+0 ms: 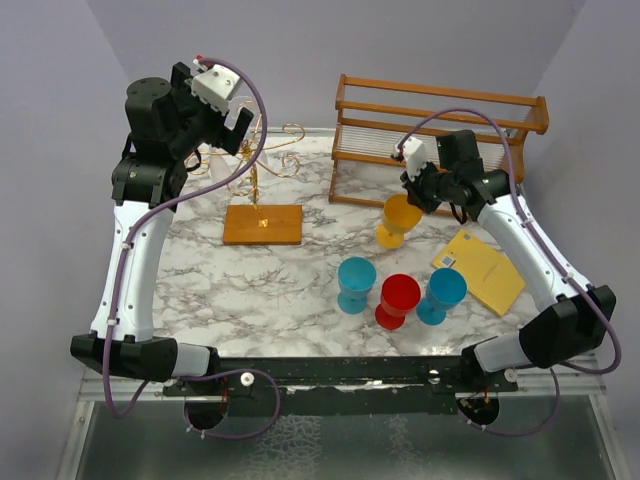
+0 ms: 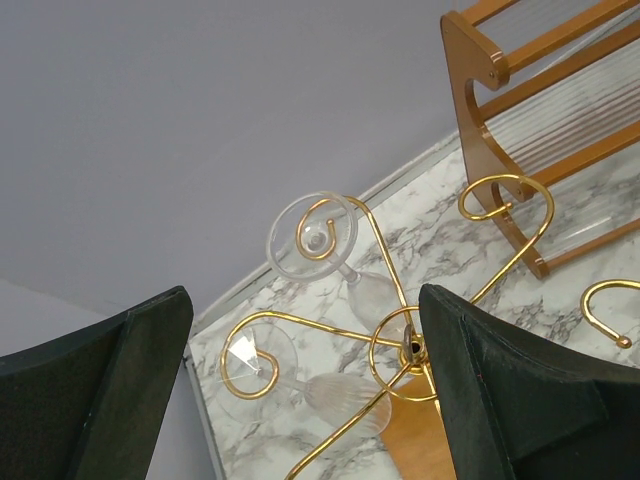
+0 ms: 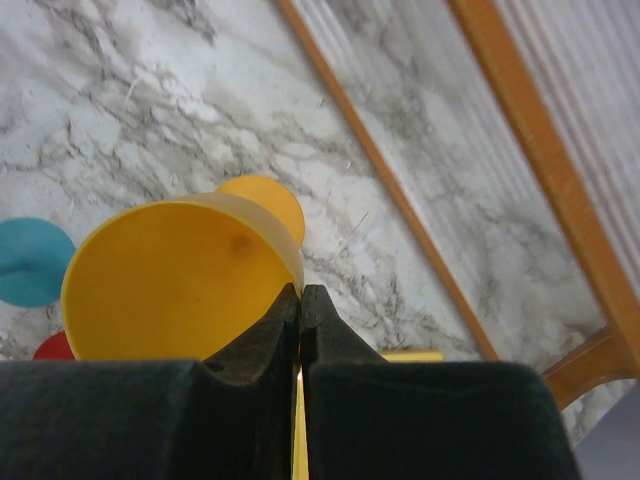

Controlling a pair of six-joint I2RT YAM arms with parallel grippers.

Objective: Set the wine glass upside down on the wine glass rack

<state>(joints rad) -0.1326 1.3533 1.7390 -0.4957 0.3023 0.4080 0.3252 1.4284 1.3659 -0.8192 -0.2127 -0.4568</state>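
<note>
While the right claw (image 3: 300,292) is pinching the rim of the yellow plastic wine glass (image 3: 170,275), the left claw (image 1: 228,130) is hovering wide open and empty.
The glass is sitting at centre right of the top view, over the marble table (image 1: 290,290), its stem axis tilting with the mouth up toward the claw. The thin gold wire rack with curled arms (image 1: 265,165) is standing well apart at upper left, under the left claw, so the glass is needing a leftward carry and an inversion.
</note>
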